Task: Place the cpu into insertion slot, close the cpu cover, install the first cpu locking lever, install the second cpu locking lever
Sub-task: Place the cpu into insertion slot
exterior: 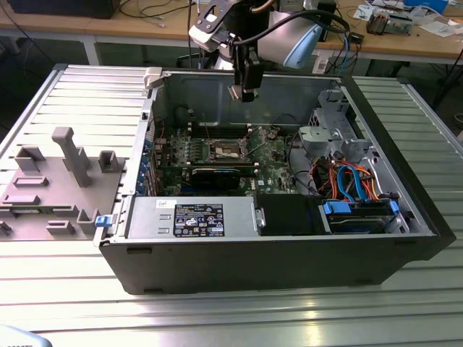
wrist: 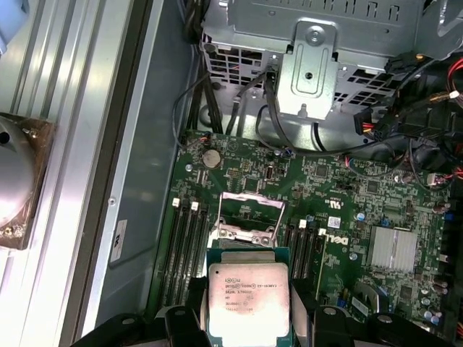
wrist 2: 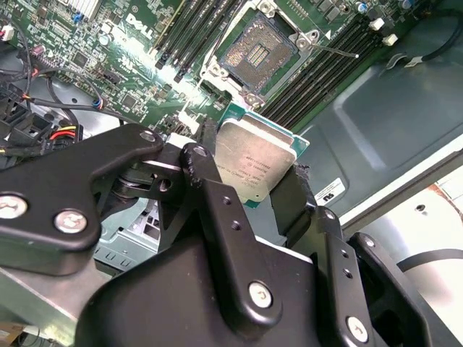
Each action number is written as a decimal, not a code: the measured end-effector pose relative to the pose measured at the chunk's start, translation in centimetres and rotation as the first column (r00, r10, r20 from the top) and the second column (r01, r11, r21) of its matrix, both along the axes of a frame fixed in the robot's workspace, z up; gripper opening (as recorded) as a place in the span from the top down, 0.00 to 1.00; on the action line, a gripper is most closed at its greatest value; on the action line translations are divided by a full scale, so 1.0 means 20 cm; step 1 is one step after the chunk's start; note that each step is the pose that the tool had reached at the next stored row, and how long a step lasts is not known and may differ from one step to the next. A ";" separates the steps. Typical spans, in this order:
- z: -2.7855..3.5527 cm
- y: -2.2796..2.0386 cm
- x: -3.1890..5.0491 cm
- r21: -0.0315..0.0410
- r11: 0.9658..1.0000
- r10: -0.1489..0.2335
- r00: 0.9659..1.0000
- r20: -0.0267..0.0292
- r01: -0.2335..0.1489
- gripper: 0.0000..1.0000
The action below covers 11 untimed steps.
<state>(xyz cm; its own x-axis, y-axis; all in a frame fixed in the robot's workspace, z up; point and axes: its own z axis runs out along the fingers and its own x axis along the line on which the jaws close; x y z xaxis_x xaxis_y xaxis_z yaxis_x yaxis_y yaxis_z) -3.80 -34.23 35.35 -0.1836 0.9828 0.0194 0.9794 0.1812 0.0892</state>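
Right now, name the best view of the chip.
First wrist view: the chip faces the camera. Second wrist view: tilted, edges hidden by the pincer. Exterior view: too small to tell.

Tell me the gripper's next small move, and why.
Probably lower toward the slot, trimming alignment on the way: the gripper holds the cpu high above the motherboard, and the slot looks open and empty.
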 end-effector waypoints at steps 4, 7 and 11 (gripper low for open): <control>0.000 0.000 0.000 0.000 1.000 -0.003 1.000 0.000 0.003 0.45; 0.000 0.000 0.000 0.000 1.000 -0.005 1.000 0.000 0.005 0.45; -0.001 0.000 0.000 0.000 1.000 -0.007 1.000 0.000 0.007 0.45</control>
<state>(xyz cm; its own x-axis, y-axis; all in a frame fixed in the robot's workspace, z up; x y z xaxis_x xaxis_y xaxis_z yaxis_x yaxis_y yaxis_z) -3.80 -34.23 35.34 -0.1764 0.9841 0.0193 0.9807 0.1740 0.0891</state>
